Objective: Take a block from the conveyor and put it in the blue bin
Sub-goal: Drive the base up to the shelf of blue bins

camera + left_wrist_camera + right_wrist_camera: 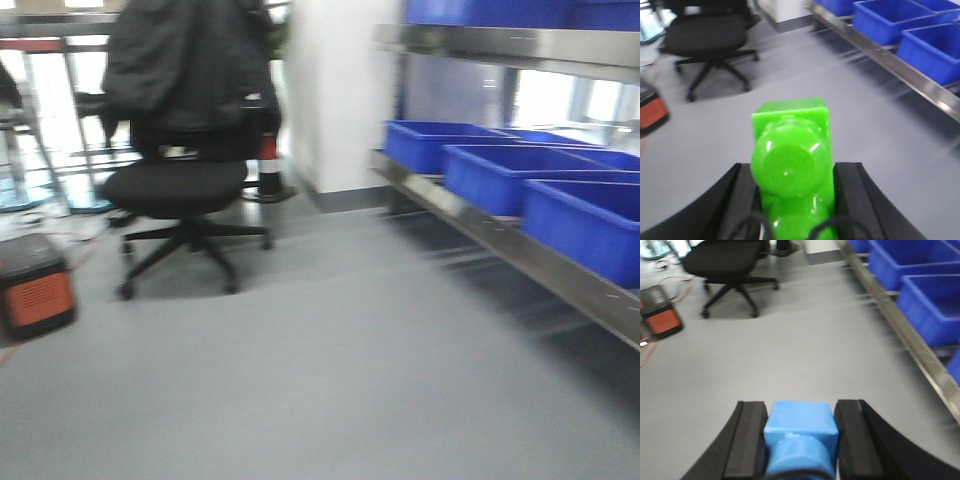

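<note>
Left claw: the left gripper point(797, 167) is clamping the green block point(790, 145), black pads point(742, 200) pressing on both flanks.
Block: it is riding in that grip above the grey floor point(850, 115), showing a rounded knob to the wrist camera. Its lower end is running off the bottom edge, with thin dark cables crossing it there.
Right claw: the right gripper point(800, 407) is closing tight on a blue block point(800, 422), whose near end is blurring out at the frame edge.
Blue bins point(480, 180): these are sitting in a row on a steel shelf point(500, 240) to the right. The nearest one is getting cut off, and the insides are mostly hiding behind the walls.
Chair point(180, 185): a dark jacket point(185, 60) is hanging over its back.
Orange box point(38, 295): it is lying at the left edge, its markings smearing past reading.
</note>
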Controlling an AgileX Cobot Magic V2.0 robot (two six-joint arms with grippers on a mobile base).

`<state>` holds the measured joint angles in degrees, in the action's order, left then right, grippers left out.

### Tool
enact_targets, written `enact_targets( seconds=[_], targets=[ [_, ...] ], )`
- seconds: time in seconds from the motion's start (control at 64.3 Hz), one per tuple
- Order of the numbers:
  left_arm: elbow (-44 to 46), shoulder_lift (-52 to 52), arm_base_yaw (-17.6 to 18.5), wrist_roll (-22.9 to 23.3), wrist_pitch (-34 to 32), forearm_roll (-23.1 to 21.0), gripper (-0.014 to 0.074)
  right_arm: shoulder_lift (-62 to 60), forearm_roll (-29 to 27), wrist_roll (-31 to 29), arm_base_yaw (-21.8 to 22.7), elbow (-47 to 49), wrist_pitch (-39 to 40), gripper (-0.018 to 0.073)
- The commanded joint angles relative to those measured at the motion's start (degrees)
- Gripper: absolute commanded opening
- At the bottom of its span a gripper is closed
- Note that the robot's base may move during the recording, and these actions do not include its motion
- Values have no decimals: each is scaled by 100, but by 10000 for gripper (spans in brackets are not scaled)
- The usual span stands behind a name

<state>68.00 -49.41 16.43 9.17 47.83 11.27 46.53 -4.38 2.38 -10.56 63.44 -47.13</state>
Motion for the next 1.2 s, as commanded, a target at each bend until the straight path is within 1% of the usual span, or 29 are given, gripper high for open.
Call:
enact_targets(
  seconds=[0.0,1.183],
  targets=[
    [6,29,44,52,-100,-7,-111,-22,61,-21,-11,43,134,-162],
    [6,29,44,52,-100,-7,-111,-22,61,-21,-11,43,134,-162]
  ],
)
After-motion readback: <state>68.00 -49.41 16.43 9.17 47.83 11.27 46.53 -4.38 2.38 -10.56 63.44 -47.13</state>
